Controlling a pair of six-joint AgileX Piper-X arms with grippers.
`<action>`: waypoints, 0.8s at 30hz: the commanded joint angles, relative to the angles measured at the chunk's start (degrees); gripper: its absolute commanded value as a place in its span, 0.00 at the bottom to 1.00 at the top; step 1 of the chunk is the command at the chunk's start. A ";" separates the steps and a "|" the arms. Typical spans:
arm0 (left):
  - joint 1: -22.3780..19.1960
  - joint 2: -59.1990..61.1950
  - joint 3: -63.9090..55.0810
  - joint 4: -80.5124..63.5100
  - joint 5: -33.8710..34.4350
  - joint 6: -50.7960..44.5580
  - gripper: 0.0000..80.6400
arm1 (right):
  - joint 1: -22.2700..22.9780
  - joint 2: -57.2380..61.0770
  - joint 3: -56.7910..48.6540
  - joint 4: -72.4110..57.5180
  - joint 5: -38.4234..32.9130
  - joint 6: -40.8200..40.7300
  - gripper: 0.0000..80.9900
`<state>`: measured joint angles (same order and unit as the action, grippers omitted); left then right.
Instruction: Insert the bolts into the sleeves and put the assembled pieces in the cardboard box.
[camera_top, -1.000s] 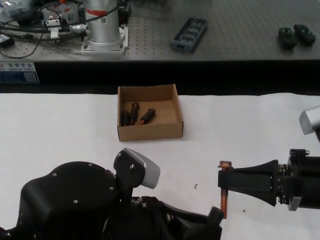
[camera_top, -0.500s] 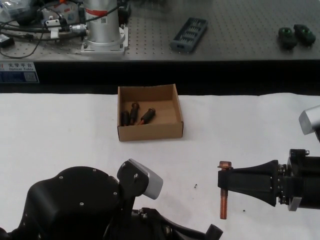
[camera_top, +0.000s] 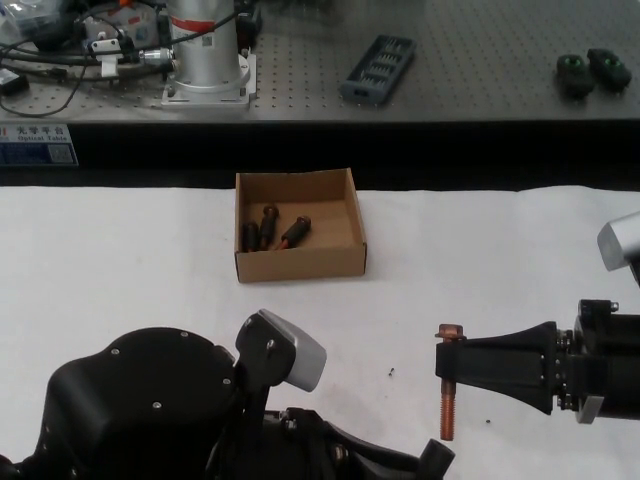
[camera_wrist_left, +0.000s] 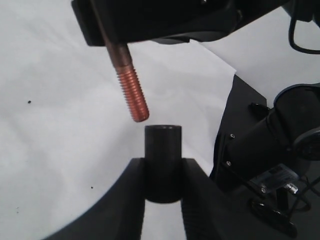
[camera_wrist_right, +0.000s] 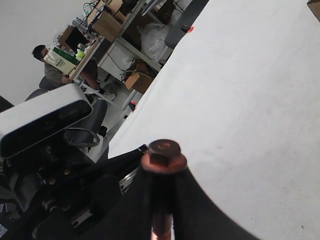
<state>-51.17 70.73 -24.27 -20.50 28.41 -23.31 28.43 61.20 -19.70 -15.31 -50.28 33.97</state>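
Sleeve (camera_wrist_left: 162, 144), lower now, gripped in left claw (camera_wrist_left: 163, 175); bolt (camera_top: 446, 405) in right claw (camera_top: 452, 360); three pieces (camera_top: 268, 228) in cardboard box (camera_top: 300, 262).

Copper bolt (camera_wrist_left: 131, 90) tip just above black sleeve (camera_wrist_left: 162, 160)

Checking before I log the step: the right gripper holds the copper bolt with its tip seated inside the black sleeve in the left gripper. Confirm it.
Wrong on one point: the bolt is not seated. The left wrist view shows its threaded tip just above the sleeve, with a gap between. The right gripper does hold the bolt, the left gripper the sleeve.
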 joint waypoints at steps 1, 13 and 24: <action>-0.19 -0.35 -0.12 -0.52 0.56 -0.09 0.16 | -0.41 -0.09 -0.25 -0.94 -1.19 -0.09 0.02; -0.19 0.22 -0.12 -0.62 0.80 -0.34 0.16 | -0.41 -0.09 -0.25 -0.94 -3.66 1.13 0.02; -0.19 0.22 -0.12 -0.62 0.20 -2.24 0.16 | -0.41 -0.09 -0.25 -0.94 -4.10 2.48 0.02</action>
<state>-51.17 70.99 -24.27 -20.39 28.54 -24.91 28.43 61.20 -19.70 -15.31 -53.40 36.37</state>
